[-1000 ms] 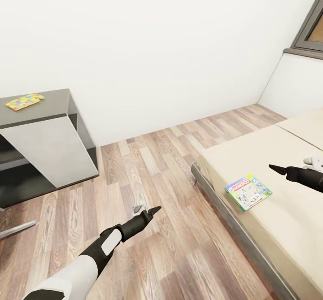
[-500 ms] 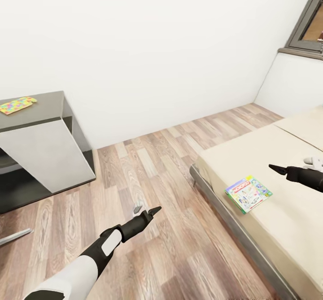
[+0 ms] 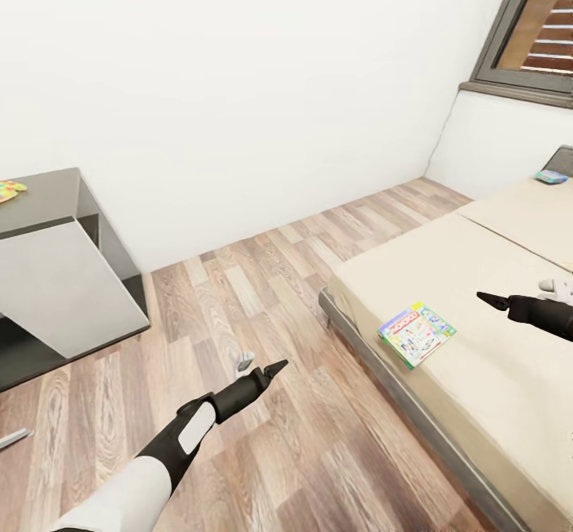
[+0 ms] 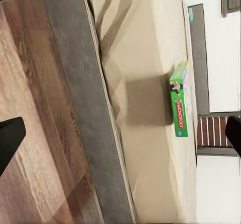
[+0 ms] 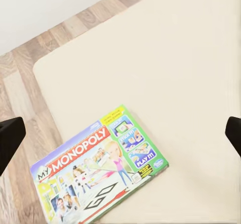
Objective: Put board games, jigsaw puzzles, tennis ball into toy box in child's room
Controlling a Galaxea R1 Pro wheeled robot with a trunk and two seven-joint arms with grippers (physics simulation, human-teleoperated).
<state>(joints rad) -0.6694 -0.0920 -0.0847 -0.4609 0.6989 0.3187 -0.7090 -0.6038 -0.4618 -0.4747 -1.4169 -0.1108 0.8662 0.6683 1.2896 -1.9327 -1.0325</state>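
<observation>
Both tools are spread wide and empty: right tool [image 3: 487, 300] hovers over the bed [image 3: 509, 277] beside a board game [image 3: 416, 333]; left tool [image 3: 261, 371] hangs above the floor [image 3: 263, 277].

left claw [image 3: 274, 369] open, empty | right claw [image 3: 487, 299] open, empty

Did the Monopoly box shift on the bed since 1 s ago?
No. The Monopoly box sits at the same spot near the bed edge and corner; the camera panned right.
</observation>
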